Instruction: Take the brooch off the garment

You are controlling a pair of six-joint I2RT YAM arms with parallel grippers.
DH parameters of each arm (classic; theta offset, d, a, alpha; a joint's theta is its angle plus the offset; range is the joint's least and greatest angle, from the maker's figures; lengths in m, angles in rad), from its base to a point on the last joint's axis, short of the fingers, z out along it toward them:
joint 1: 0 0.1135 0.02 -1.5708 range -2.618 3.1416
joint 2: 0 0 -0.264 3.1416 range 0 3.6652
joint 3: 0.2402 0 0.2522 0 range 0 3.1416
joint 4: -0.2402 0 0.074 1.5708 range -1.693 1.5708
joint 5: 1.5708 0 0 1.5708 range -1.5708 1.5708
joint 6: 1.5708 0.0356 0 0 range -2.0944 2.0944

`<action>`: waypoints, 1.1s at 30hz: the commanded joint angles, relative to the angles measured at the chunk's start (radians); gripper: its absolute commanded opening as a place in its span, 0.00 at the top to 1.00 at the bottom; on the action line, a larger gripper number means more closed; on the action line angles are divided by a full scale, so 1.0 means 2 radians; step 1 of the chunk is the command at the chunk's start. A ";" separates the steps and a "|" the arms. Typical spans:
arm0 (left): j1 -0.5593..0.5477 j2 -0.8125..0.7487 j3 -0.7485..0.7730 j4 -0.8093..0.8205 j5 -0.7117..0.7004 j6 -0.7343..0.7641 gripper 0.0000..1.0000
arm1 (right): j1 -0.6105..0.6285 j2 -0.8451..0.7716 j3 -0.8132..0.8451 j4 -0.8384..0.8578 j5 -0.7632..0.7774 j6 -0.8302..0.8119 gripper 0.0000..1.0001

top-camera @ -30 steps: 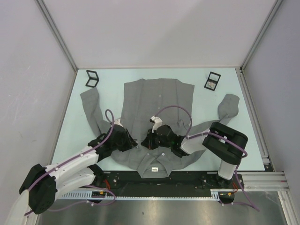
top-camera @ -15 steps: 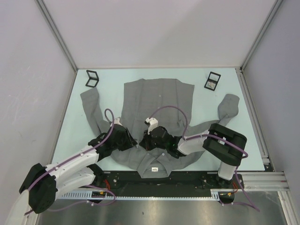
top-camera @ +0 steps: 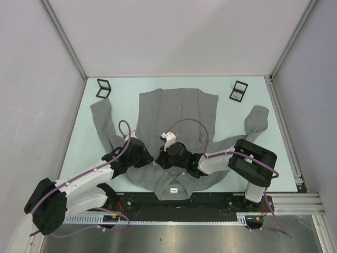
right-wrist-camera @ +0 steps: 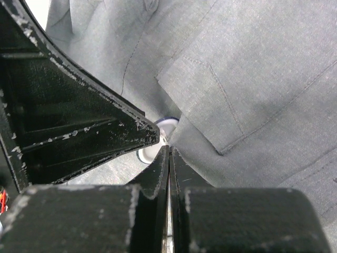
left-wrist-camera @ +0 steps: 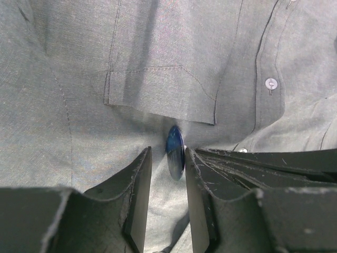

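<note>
Below the shirt [left-wrist-camera: 158, 52] pocket [left-wrist-camera: 158, 95] the brooch [left-wrist-camera: 175, 153] is not yet off, standing edge-on between the parted left fingers [left-wrist-camera: 138, 195], which bracket it unclamped, while the right fingers [right-wrist-camera: 158, 176] press shut at the cloth beside it, so gripping and pulling remain.

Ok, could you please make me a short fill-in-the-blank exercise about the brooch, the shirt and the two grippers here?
1. The brooch, seen edge-on between the fingers of the left gripper, is ____ in colour.
2. It sits beside the edge of the grey shirt's chest ____.
3. The jaws of the right gripper are ____.
4. The number of small black boxes on the table is ____.

Missing words: blue; pocket; shut; two.
</note>
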 commanded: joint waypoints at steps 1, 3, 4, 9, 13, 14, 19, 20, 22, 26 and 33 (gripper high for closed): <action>-0.003 0.009 0.021 0.012 -0.011 -0.007 0.64 | 0.005 -0.001 0.016 0.001 0.017 -0.012 1.00; -0.003 0.008 0.022 0.012 -0.014 -0.007 0.64 | 0.007 0.001 0.017 0.000 0.017 -0.014 1.00; -0.003 0.007 0.022 0.012 -0.015 -0.007 0.64 | 0.006 0.001 0.017 -0.001 0.018 -0.014 1.00; -0.002 0.002 0.029 0.006 -0.029 -0.005 0.59 | 0.008 0.003 0.020 -0.003 0.019 -0.015 1.00; -0.001 0.003 0.037 0.002 -0.032 -0.004 0.54 | 0.008 0.002 0.019 -0.004 0.019 -0.017 1.00; -0.001 0.006 0.038 0.004 -0.032 -0.004 0.54 | 0.008 0.002 0.020 -0.004 0.020 -0.017 1.00; -0.001 0.014 0.038 0.008 -0.028 -0.003 0.61 | 0.008 0.002 0.020 -0.005 0.024 -0.017 1.00; -0.001 0.015 0.038 0.008 -0.027 -0.003 0.62 | 0.008 0.001 0.020 -0.005 0.024 -0.017 1.00; -0.001 0.013 0.037 0.009 -0.025 -0.002 0.64 | 0.008 0.001 0.020 -0.006 0.024 -0.015 1.00; -0.001 0.017 0.036 0.013 -0.013 0.002 0.66 | 0.007 0.003 0.020 -0.002 0.022 -0.015 1.00; -0.001 0.034 0.033 0.020 -0.007 0.005 0.67 | 0.007 0.007 0.023 -0.002 0.020 -0.018 1.00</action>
